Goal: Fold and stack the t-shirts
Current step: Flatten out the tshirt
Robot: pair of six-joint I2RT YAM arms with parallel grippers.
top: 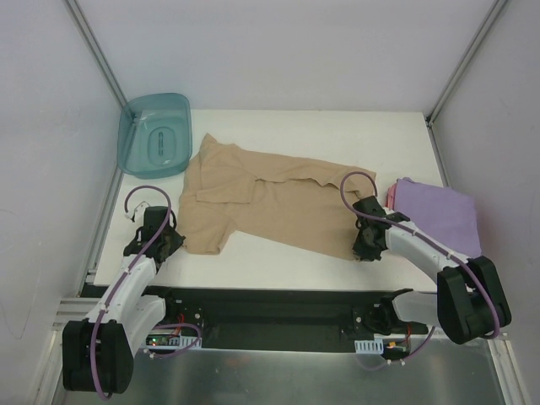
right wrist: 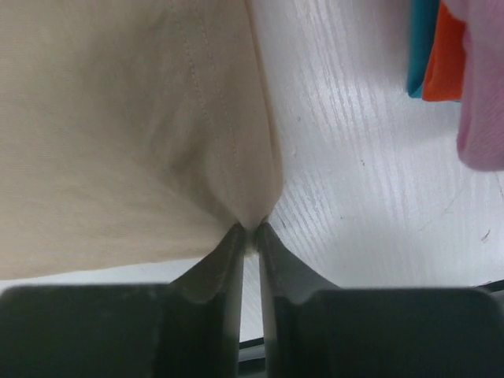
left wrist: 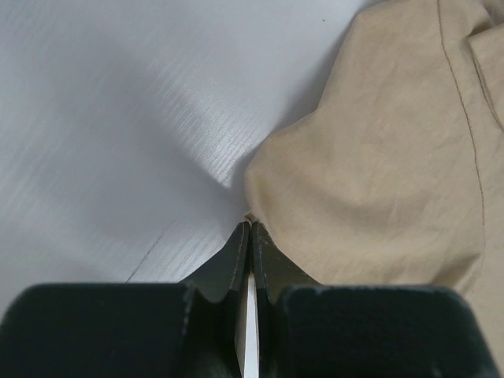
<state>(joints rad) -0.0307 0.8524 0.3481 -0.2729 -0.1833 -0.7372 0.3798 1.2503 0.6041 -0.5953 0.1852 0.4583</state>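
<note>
The tan t-shirt point(top: 270, 198) lies spread and rumpled across the middle of the table. My left gripper point(top: 171, 242) is at its near left corner; in the left wrist view the jaws point(left wrist: 250, 224) are shut and pinch the edge of the tan cloth point(left wrist: 378, 173). My right gripper point(top: 365, 246) is at its near right corner, shut point(right wrist: 252, 234) on a puckered fold of the tan cloth point(right wrist: 118, 142). The folded lavender t-shirt point(top: 439, 215) lies at the right, with a pink edge point(top: 393, 192) showing under it. Lavender cloth point(right wrist: 482, 94) also shows in the right wrist view.
A teal translucent tub point(top: 156, 135) stands at the back left corner. Orange point(right wrist: 443, 55) and teal point(right wrist: 421, 43) cloth layers show beside the lavender one in the right wrist view. White walls enclose the table; its black front edge point(top: 270, 304) lies near the arm bases.
</note>
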